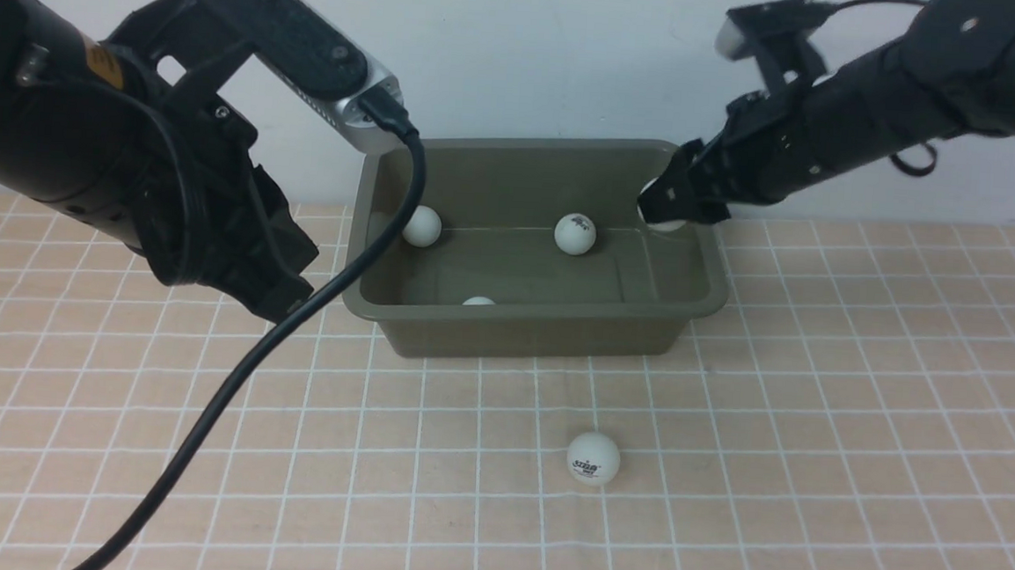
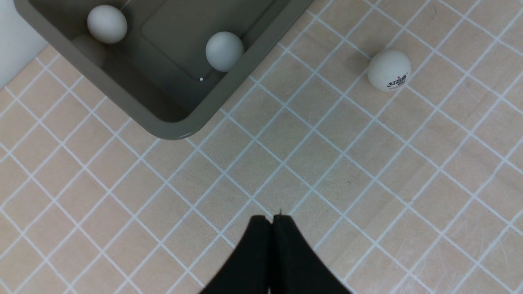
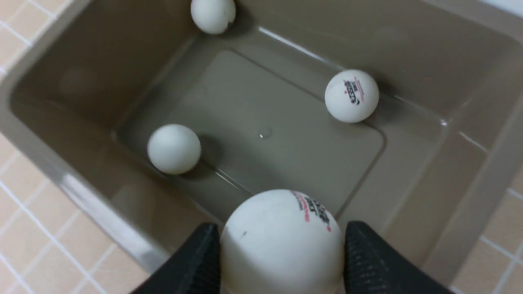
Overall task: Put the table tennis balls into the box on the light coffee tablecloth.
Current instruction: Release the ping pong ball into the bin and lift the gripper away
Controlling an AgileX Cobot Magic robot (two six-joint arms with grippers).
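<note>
Three table tennis balls (image 1: 575, 234) lie in the olive box (image 1: 540, 335), front view; one loose ball (image 1: 593, 457) sits on the checked tablecloth (image 1: 816, 427). Left wrist: left gripper (image 2: 271, 220) pinched shut, empty. Right wrist: right gripper (image 3: 282, 228) clasps a fourth ball (image 3: 282, 245) over the box; best released low, inside the rim.

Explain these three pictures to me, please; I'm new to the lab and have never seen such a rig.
It is a robot with two black arms, each ending in a two-fingered gripper. The front view looks forward from between the arms; the other two come from cameras on the wrists. On the checked tablecloth stands an olive-green box with three white table tennis balls inside; a fourth ball lies on the cloth nearer the robot. The right gripper holds a fifth ball above the box. The left gripper is shut and empty, above bare cloth.
</note>
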